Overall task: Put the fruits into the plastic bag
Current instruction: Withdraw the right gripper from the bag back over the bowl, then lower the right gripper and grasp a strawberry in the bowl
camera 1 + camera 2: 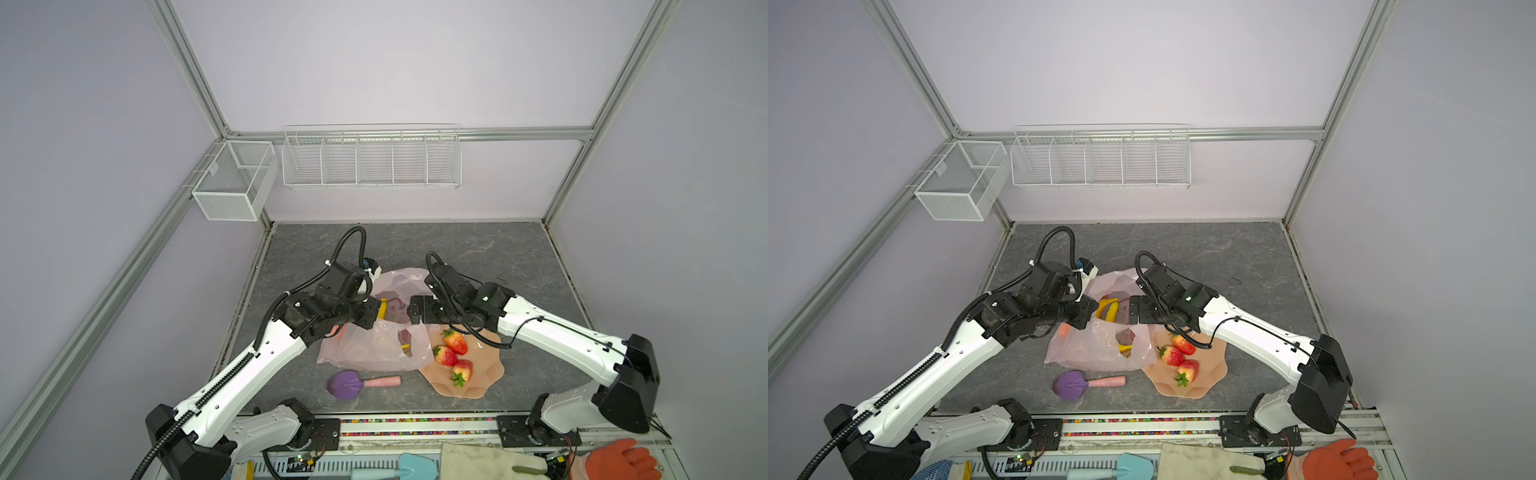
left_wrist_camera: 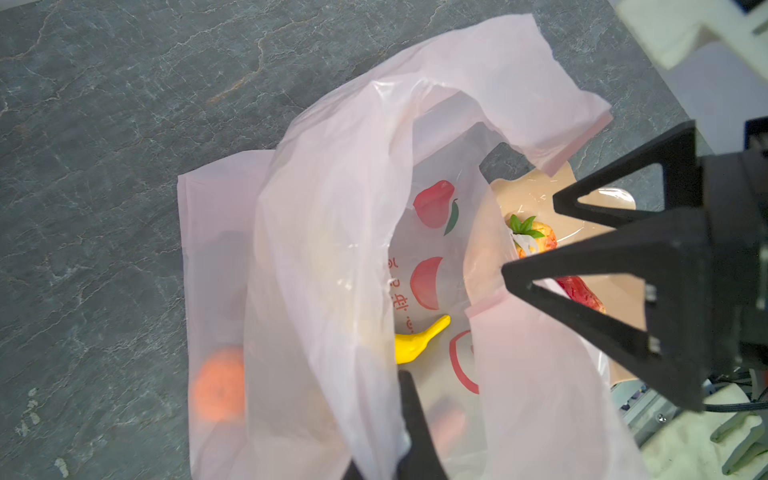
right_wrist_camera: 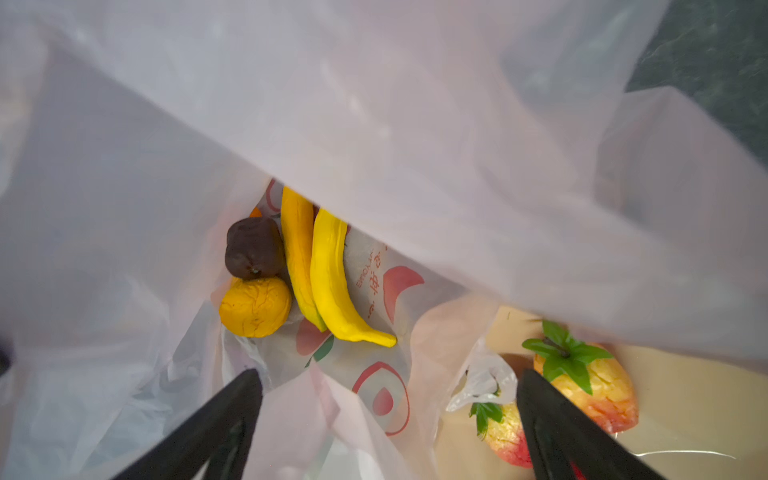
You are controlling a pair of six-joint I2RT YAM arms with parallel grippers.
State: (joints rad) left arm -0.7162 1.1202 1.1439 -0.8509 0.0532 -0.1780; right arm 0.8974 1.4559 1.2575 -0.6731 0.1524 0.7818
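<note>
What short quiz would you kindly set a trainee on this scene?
1. True or false: three strawberries lie in the bowl.
2. The left gripper is shut on: A the scoop, B the bag, C the bowl.
3. Fill in: the right gripper, above the bag's mouth, is ____.
Key: 1 true; 2 B; 3 open.

Thin crinkly translucent plastic bag (image 2: 332,216) on matt stone-look table (image 2: 104,124).
</note>
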